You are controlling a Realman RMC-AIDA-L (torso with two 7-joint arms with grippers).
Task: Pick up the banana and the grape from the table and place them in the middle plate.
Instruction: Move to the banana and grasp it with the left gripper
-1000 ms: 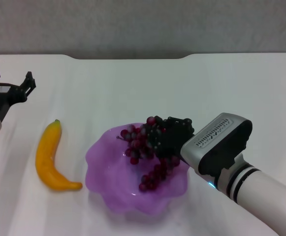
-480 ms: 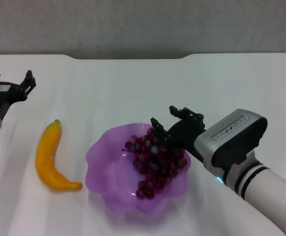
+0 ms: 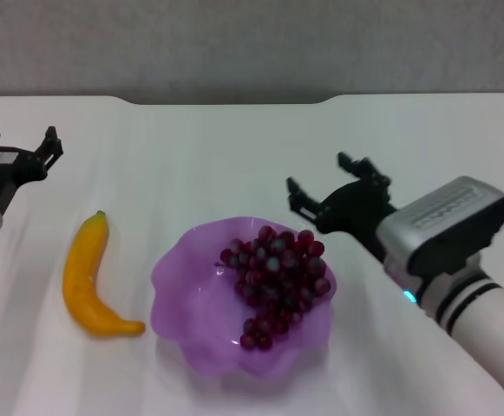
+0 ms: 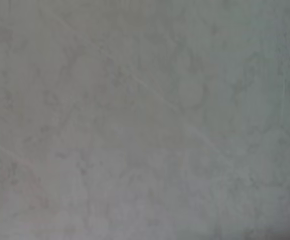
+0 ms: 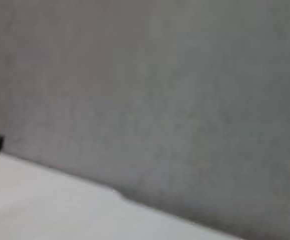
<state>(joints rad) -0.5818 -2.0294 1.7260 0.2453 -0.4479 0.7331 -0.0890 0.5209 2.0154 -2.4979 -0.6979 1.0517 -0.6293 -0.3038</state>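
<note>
The grape (image 3: 277,277) is seen lying in the plate (image 3: 182,303). The right gripper (image 3: 328,186) is held beside the plate's far right rim, fingers spread, nothing gripped. The banana (image 3: 88,276) is found on the table (image 3: 234,156), left of the plate. The left gripper (image 3: 17,146) is parked far left, fingers spread.

The left wrist view showed only a plain grey surface (image 4: 145,120) that filled the whole picture. It had faint blotchy marks and a few thin pale lines.
</note>
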